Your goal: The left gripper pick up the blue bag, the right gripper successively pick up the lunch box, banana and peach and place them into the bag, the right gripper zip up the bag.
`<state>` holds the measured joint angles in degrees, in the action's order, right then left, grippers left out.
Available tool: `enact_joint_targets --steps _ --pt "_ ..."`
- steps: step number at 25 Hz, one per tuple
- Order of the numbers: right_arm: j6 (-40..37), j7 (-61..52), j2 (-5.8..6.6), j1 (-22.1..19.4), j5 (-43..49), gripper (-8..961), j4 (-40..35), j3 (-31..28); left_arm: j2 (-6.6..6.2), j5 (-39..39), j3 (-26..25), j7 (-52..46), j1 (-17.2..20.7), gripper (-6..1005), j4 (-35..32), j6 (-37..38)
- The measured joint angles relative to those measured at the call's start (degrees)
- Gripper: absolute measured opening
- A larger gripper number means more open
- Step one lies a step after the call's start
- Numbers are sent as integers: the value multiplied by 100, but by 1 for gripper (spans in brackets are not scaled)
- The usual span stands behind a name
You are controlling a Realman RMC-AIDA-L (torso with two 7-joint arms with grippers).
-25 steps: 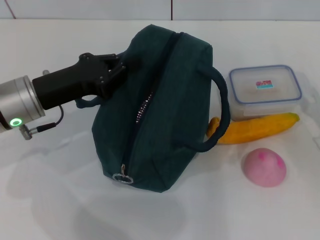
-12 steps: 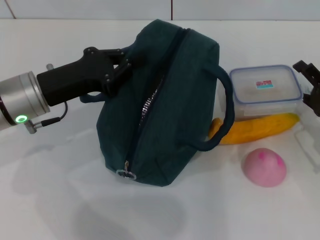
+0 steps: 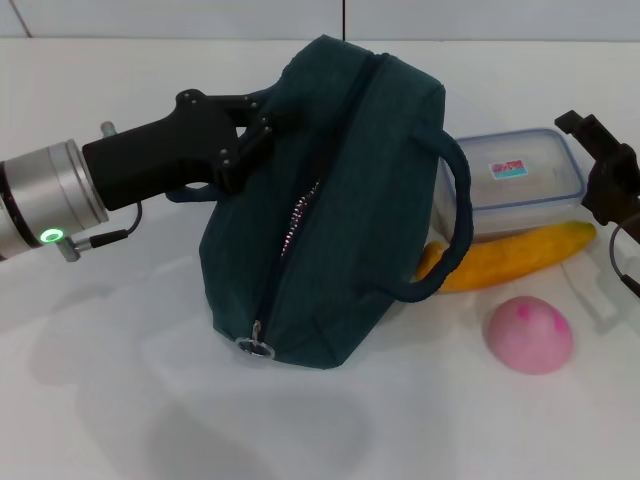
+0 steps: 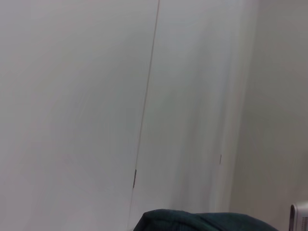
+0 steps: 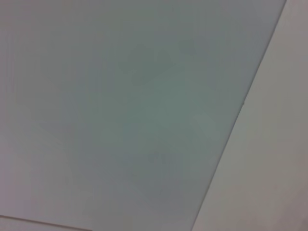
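The table (image 3: pixel 100 400) is a plain white surface filling most of the head view; along the top edge runs a pale wall with one dark vertical seam. The bag (image 3: pixel 330 200) sits at centre frame, tilted, zipper open, its pull ring (image 3: pixel 253 348) at the lower end. My left gripper (image 3: pixel 255 125) reaches in from the left edge and is clamped on the bag's upper left side, at its near handle. My right gripper (image 3: pixel 600 165) enters at the right edge, above the box (image 3: pixel 510 185); its jaws are open. The banana (image 3: pixel 510 258) lies just below the box, and the peach (image 3: pixel 529 334) at lower right. The left wrist view shows the wall and the bag's top edge.
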<state>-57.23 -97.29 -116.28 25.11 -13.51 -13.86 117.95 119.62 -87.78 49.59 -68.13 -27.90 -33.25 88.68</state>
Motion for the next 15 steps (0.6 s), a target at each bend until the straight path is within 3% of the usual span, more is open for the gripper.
enact_joint_targets --steps 12,15 --pt "22 227 0 -113 -332 830 -158 260 0 -24 -2 209 12 40 3 18" --pt "18 407 0 -170 -459 603 -184 295 0 -24 -2 232 23 39 3 39"
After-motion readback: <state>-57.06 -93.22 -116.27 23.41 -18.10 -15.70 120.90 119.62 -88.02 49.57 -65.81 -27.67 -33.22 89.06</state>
